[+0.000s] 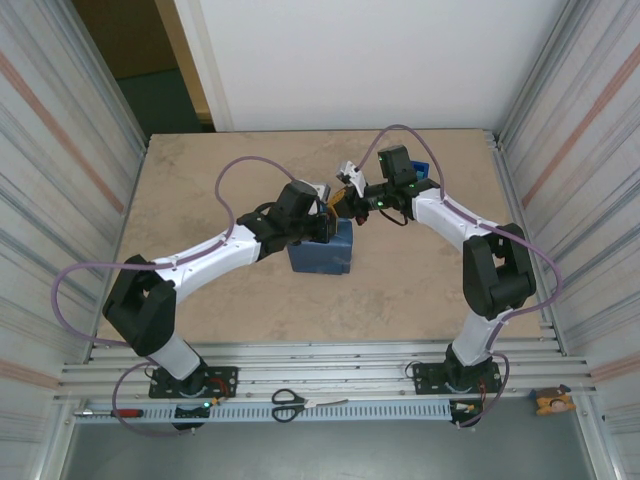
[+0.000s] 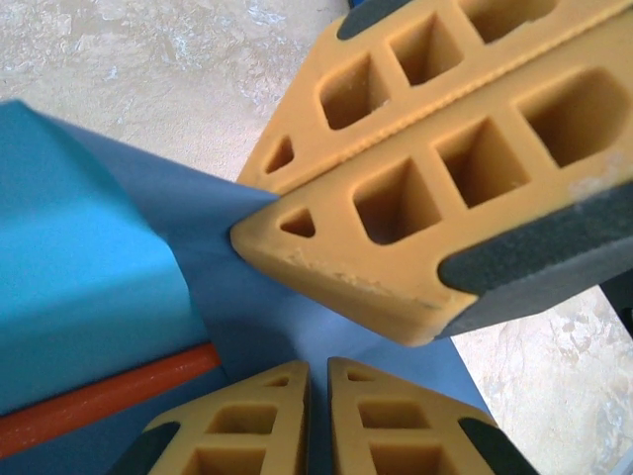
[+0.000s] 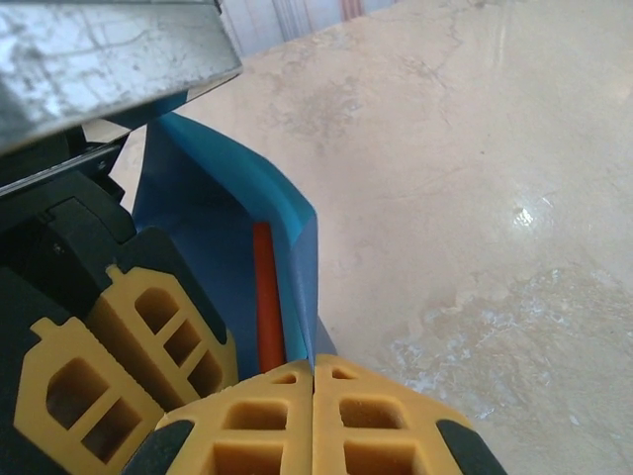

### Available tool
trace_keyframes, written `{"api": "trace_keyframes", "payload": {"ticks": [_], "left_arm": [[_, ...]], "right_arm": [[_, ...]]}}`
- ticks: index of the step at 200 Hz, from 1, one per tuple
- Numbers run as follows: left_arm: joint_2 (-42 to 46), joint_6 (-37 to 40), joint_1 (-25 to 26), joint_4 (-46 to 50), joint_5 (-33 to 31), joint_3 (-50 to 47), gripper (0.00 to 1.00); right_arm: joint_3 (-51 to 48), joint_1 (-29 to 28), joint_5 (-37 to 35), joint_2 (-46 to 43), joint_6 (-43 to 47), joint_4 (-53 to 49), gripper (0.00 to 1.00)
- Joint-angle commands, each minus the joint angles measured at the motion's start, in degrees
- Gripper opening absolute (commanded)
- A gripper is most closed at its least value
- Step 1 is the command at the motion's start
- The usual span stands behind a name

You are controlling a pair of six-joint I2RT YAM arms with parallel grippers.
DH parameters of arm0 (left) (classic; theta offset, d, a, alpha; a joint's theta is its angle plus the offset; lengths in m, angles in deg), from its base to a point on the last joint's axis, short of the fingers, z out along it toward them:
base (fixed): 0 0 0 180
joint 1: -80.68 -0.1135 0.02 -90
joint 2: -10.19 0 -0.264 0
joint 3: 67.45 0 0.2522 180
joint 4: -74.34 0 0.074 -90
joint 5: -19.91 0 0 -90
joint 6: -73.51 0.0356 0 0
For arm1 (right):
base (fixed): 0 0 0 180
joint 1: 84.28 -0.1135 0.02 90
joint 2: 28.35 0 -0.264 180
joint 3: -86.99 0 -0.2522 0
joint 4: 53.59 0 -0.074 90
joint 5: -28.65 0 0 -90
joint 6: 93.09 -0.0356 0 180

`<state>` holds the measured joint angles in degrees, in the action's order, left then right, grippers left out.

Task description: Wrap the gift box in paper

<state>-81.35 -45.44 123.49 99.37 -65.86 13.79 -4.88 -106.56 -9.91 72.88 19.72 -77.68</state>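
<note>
The gift box (image 2: 99,401) shows as an orange strip under the blue paper (image 2: 79,257), which is folded round it. From above the wrapped parcel (image 1: 322,258) sits mid-table between both arms. My left gripper (image 2: 318,364) rests on the dark blue flap, jaws nearly together with a thin slit of paper in it. My right gripper (image 3: 314,364) is shut, and the paper's (image 3: 297,257) folded edge runs down into its seam, beside the orange box (image 3: 265,297). The right gripper's fingers (image 2: 396,247) press in close above the left ones. The left fingers (image 3: 148,336) sit inside the fold.
Scissors (image 1: 290,403) and a red-handled screwdriver (image 1: 125,412) lie on the front rail. A blue tape dispenser (image 1: 425,170) sits behind the right arm. Corrugated walls close both sides. Bare beige tabletop (image 1: 420,280) spreads round the parcel.
</note>
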Motion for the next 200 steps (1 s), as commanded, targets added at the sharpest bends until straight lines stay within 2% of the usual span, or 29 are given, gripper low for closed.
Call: {"api": "trace_keyframes", "payload": {"ticks": [1,19,35,51,79,104,146,169,200], "left_arm": [[1.1,-0.2,-0.2,4.5,-0.6,-1.7,0.14],[1.3,-0.5,-0.2,4.3,-0.8,-2.0,0.14],[1.5,-0.7,-0.2,4.3,-0.9,-2.1,0.14],[1.7,-0.7,-0.2,4.1,-1.0,-2.1,0.14],[1.9,-0.7,-0.2,3.8,-1.0,-2.1,0.14],[2.1,-0.8,-0.2,3.6,-0.9,-2.1,0.14],[2.1,-0.8,-0.3,3.5,-0.5,-1.8,0.14],[2.4,-0.9,-0.3,3.5,0.4,-0.9,0.15],[5.0,0.3,-1.0,5.5,3.1,3.5,0.23]], "right_arm": [[-0.5,-0.3,-0.1,-2.1,-2.3,4.2,0.13],[-1.8,0.7,-5.1,-4.3,-7.0,7.4,0.37],[-3.8,2.4,-9.0,-7.0,-10.7,8.6,0.48],[-8.3,4.1,-11.9,-10.2,-14.0,11.2,0.56],[-14.3,5.2,-12.8,-13.8,-17.6,10.8,0.59],[-18.6,3.6,-13.1,-15.2,-20.4,13.0,0.61],[-21.2,0.9,-15.6,-13.0,-22.7,15.4,0.63],[-24.1,0.6,-16.6,-12.2,-22.1,15.5,0.60],[-29.1,-0.3,-17.1,-13.4,-20.2,16.0,0.58]]}}
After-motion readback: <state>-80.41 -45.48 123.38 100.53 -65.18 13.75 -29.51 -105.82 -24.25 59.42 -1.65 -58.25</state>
